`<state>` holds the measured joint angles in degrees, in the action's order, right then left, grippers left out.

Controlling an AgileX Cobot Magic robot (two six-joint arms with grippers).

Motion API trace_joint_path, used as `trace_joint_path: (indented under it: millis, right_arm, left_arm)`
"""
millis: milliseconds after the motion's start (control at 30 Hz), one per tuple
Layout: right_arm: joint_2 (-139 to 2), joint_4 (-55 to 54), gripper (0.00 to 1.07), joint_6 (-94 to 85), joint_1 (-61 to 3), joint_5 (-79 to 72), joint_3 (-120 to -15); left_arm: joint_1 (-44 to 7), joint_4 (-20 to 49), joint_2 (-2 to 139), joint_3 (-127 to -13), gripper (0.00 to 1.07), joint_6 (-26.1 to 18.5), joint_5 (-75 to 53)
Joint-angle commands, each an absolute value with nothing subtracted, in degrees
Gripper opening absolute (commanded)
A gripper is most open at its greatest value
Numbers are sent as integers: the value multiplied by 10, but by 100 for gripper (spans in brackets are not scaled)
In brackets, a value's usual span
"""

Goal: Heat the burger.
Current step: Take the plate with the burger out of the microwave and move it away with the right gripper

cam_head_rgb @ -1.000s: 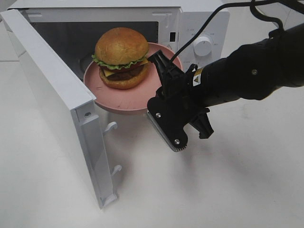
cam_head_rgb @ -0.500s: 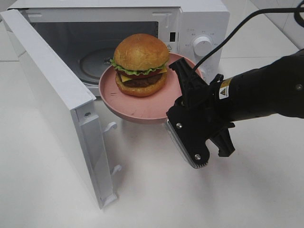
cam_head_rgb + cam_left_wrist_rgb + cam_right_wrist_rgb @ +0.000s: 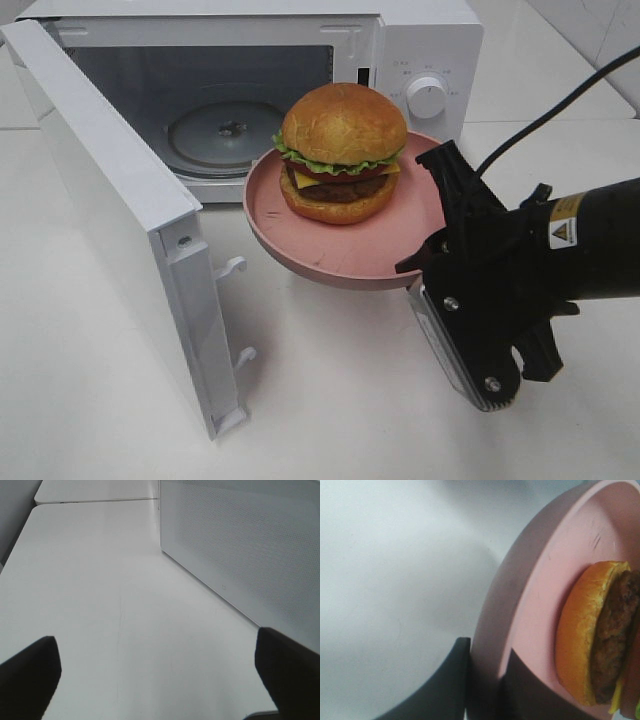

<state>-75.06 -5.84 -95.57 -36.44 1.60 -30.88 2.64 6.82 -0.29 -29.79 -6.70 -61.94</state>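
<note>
Your white table (image 3: 330, 400) carries everything here, and the biggest thing on it is the white microwave (image 3: 420, 40), standing beyond your right fingers with its cavity exposed. Its door (image 3: 120, 230) is swung wide open, well off to the side of the right fingers; in the left wrist view the door's perforated panel (image 3: 250, 545) stands just beyond your left fingers. Inside the cavity you can see the round glass turntable (image 3: 225, 130), bare.

Next in size is your right arm (image 3: 600, 240), black, reaching in from the right of the high view with a cable trailing off it. Your right fingers (image 3: 440, 255) are pinching the near rim of the pink plate (image 3: 340, 255), one finger above the rim and one below; the right wrist view shows the same clamp on the plate (image 3: 530, 595) edge, with a dark finger (image 3: 445, 685) under it. The plate is held up off the table, in front of the microwave opening and outside it.

The burger (image 3: 342, 150) sits on that plate, just beyond your right fingers, upright, its bun dome on top. In the right wrist view its bottom bun and patty (image 3: 600, 635) fill the plate's far side.

Your left fingers (image 3: 160, 680) are spread wide over bare table, holding nothing.
</note>
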Motion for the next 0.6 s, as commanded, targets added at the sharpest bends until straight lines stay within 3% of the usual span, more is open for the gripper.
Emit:
trace_joint_path:
  millis: [33, 600]
  right_arm:
    - [-696, -52, 0, -944, -364, 0, -290]
    - [-523, 72, 0, -809, -364, 143, -230]
  left_arm:
    - [26, 69, -13, -296, 98, -67, -614]
    - [26, 69, -13, -296, 98, -67, -614]
